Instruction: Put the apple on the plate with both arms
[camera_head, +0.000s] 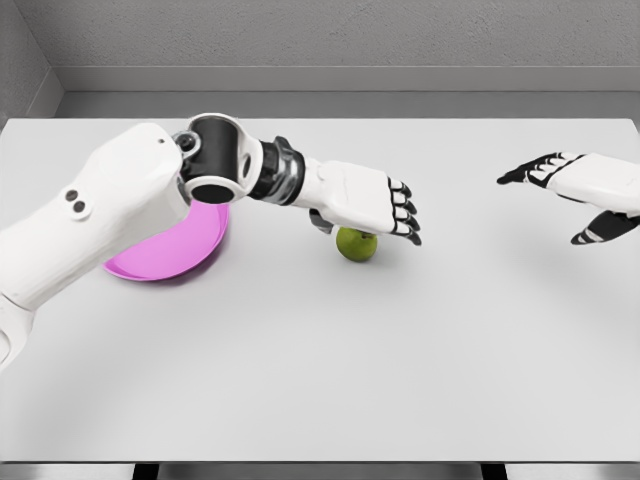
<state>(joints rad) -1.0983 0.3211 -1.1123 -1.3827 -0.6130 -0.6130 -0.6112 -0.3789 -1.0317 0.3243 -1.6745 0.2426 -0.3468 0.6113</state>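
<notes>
A green apple (357, 244) lies on the white table (330, 370) near the middle. My left hand (385, 212) hovers just over it, palm down, fingers stretched out toward the right and holding nothing; the hand hides the apple's top. A pink plate (175, 252) sits to the left of the apple, largely hidden behind my left forearm. My right hand (565, 195) floats at the right edge of the view, well away from the apple, with fingers and thumb spread apart.
A grey wall runs behind the table's far edge. My bulky left arm (110, 215) crosses the table's left part above the plate.
</notes>
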